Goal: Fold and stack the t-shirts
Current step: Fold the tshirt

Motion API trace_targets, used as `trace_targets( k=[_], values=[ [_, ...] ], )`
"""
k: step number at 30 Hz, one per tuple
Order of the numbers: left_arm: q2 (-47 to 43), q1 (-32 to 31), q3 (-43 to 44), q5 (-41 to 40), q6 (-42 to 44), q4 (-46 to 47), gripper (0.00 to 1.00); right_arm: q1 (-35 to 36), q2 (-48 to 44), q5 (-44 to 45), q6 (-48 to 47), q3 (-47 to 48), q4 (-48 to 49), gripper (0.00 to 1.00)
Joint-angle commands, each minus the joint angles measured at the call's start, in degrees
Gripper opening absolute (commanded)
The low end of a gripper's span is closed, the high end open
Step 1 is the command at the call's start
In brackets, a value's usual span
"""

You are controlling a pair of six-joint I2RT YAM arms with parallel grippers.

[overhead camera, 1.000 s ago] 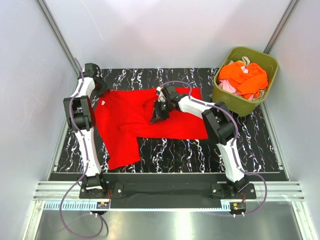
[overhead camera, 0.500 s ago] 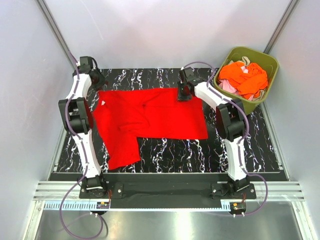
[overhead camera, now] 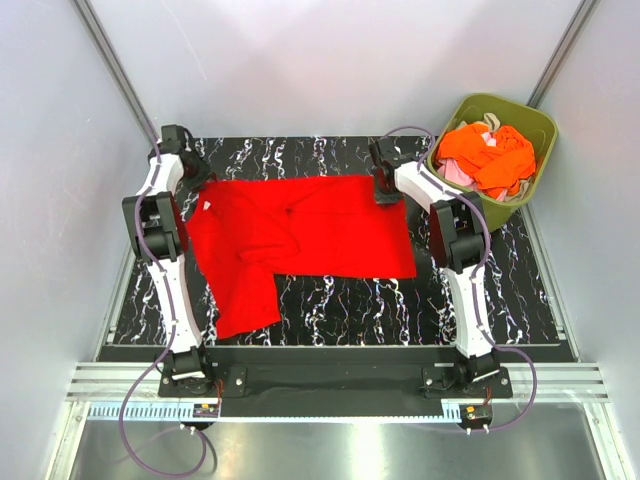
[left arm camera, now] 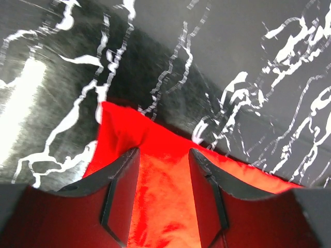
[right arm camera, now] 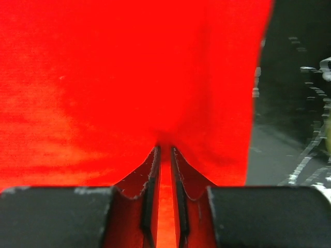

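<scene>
A plain red t-shirt [overhead camera: 300, 225] lies spread across the black marbled table [overhead camera: 330, 300], one sleeve reaching toward the near left. My left gripper [overhead camera: 197, 182] is at the shirt's far left corner. In the left wrist view its fingers [left arm camera: 164, 151] stand apart and low, with red cloth [left arm camera: 124, 126] lying between them. My right gripper [overhead camera: 386, 193] is at the far right corner. In the right wrist view its jaws [right arm camera: 165, 148] are shut on top of the red cloth [right arm camera: 129, 77]. Orange t-shirts [overhead camera: 490, 155] and a pale pink one [overhead camera: 455, 172] are heaped in the bin.
The olive-green bin [overhead camera: 465, 205] stands at the far right corner of the table, close to the right arm. Grey walls close in the back and both sides. A metal rail [overhead camera: 330, 385] with both arm bases runs along the near edge.
The right arm moved from the middle of the red shirt to its far right corner, and its jaws stayed shut over the cloth. The left arm barely shifted at the far left corner.
</scene>
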Motion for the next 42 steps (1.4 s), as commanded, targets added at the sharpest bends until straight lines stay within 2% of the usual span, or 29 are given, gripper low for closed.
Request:
trace_targets(
  k=[1, 7, 15, 20, 22, 26, 27, 29, 30, 32, 33, 35, 36, 38, 40, 42],
  values=[
    [2.50, 1.12, 2.53, 0.11, -0.68, 0.49, 0.48, -1.09, 1.82, 7.07, -2.49, 1.58, -2.24, 0.19],
    [5.75, 1.74, 5.78, 2.57, -0.68, 0.41, 0.49, -1.62, 3.84, 9.89, -5.48, 3.69, -2.24, 0.18],
    [8.74, 1.82, 12.81, 6.44, 0.63, 1.02, 0.51, -1.62, 7.27, 12.62, -9.87, 11.25, -2.06, 0.24],
    [2.87, 1.82, 11.07, 12.94, 0.90, 1.55, 0.57, -1.62, 3.24, 10.25, -8.48, 12.75, -3.56, 0.28],
    [-1.86, 1.82, 5.90, 11.46, 1.16, 1.55, 0.62, -1.53, -1.92, 7.28, -7.24, 11.61, -3.73, 0.31],
    [-17.92, 1.82, -5.79, 2.17, 1.17, 0.06, 0.68, -1.18, -11.61, 1.47, -3.99, 5.82, -3.65, 0.37],
    [-20.58, 1.82, -10.94, 0.92, 0.90, -0.99, 0.68, -1.18, -14.93, -1.41, -3.38, 4.67, -3.65, 0.37],
    [-28.55, 1.74, -17.12, -0.76, 0.46, -1.79, 0.68, -1.09, -17.94, -3.02, -1.45, 0.56, -3.65, 0.39],
    [-31.30, 1.74, -24.54, -0.94, 0.02, -1.97, 0.67, -0.92, -19.43, -3.81, -0.74, -1.04, -3.65, 0.40],
    [-37.89, 1.04, -33.10, -2.94, -2.16, -1.70, 0.64, -1.01, -23.65, -5.74, 1.62, -6.03, -3.12, 0.41],
    [-43.84, 0.69, -41.15, -4.27, -2.87, -1.62, 0.64, -1.01, -25.06, -6.62, 2.51, -7.80, -2.94, 0.41],
    [-49.50, -0.11, -49.19, -5.34, -3.76, -0.92, 0.66, -1.01, -29.19, -9.52, 5.14, -13.42, -1.89, 0.41],
    [-54.66, -0.02, -55.84, -5.34, -4.72, -0.91, 0.66, -0.92, -32.34, -11.44, 5.77, -15.53, 0.29, 0.41],
    [-59.26, -0.20, -61.94, -3.07, -7.78, -0.83, 0.65, -0.65, -35.43, -14.27, 6.99, -22.04, 3.19, 0.42],
    [-64.87, -0.37, -69.59, -1.04, -10.08, -1.00, 0.57, -0.57, -38.86, -15.94, 7.96, -26.17, 6.01, 0.42],
    [-68.32, -1.60, -76.17, -1.64, -13.59, -1.17, 0.57, -0.48, -40.01, -17.34, 8.58, -27.15, 6.63, 0.42]
  ],
)
